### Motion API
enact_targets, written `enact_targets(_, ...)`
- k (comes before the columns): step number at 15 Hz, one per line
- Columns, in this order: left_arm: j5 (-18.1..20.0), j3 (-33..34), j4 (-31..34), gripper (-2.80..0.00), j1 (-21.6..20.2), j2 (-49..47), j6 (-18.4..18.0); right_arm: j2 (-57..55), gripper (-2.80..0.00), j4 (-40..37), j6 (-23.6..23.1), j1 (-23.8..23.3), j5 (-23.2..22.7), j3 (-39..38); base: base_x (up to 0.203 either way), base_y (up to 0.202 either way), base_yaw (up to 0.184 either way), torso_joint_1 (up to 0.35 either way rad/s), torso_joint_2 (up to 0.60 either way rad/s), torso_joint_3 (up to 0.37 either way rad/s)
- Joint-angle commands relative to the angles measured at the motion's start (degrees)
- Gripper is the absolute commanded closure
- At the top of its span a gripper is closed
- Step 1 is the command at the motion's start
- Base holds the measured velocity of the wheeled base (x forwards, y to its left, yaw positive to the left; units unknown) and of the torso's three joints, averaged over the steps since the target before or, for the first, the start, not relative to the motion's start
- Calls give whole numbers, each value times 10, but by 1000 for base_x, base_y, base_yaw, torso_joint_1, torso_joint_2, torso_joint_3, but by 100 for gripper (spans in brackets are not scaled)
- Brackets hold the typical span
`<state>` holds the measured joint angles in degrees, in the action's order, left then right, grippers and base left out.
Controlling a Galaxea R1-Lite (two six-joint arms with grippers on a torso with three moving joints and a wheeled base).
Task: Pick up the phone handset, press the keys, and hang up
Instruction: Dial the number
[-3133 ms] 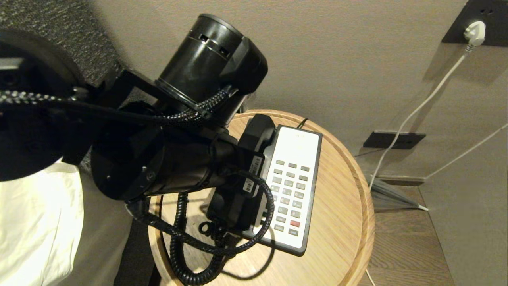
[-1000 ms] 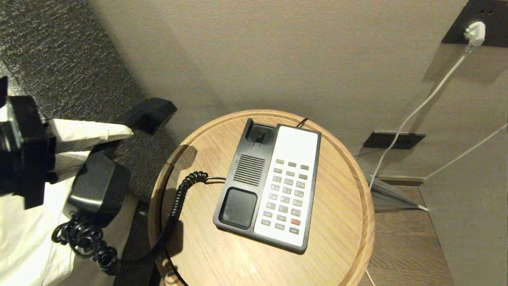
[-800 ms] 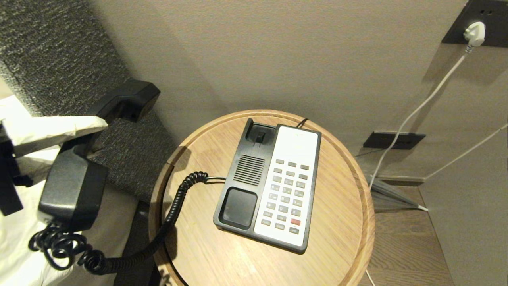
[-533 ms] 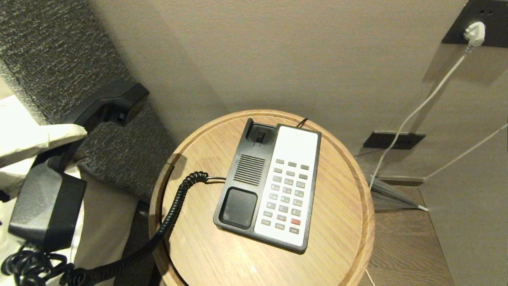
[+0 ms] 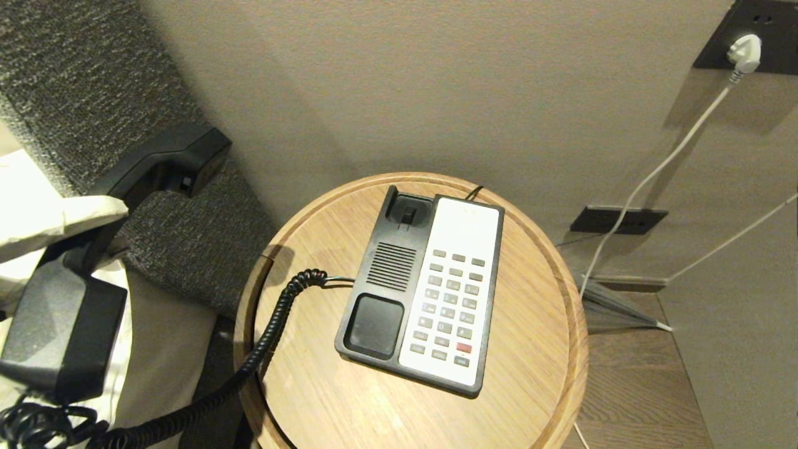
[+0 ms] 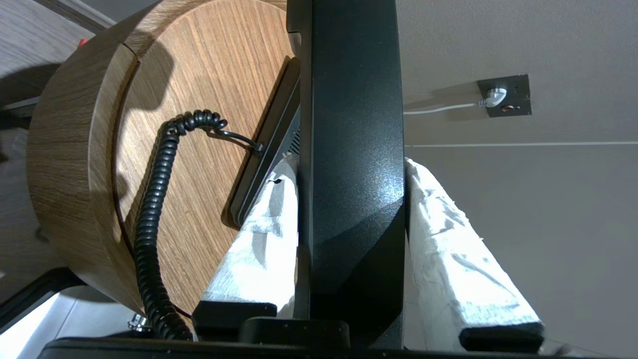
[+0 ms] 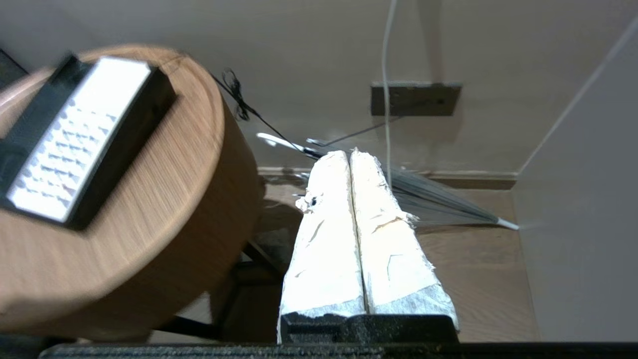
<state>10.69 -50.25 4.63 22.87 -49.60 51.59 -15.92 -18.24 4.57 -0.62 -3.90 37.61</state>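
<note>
The black phone handset hangs tilted off the left of the round wooden table, above the bed. My left gripper is shut on its middle, and one white-wrapped finger shows at the head view's left edge. In the left wrist view the handset fills the gap between both white fingers. Its coiled cord runs from the phone base down over the table's edge. The grey keys lie bare on the base's white panel. My right gripper is shut and empty, above the floor to the right of the table.
A grey textured headboard and white bedding lie left of the table. The wall stands close behind. A white plug sits in a socket, its cable hanging down. A folded umbrella lies on the wooden floor.
The left gripper lifted the handset off the base and carried it left, past the table's edge, drawing the cord out. Over the last half second it has barely shifted.
</note>
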Motion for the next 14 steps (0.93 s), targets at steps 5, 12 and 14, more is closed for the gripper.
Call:
enact_targets(5, 0, -4, -1, 0, 0, 1, 5, -571, 0, 21, -53, 90, 21, 209, 0, 0, 0, 0, 0, 0)
enact_targets(12, 6, 4, -2, 0, 0, 5, 11, -762, 0, -16, 29, 425, 166, 467, 0, 0, 0, 0, 0, 0)
enact_targets(14, 6, 5, -2, 0, 0, 5, 11, -739, 0, -89, 60, 455, 174, 508, 0, 0, 0, 0, 0, 0)
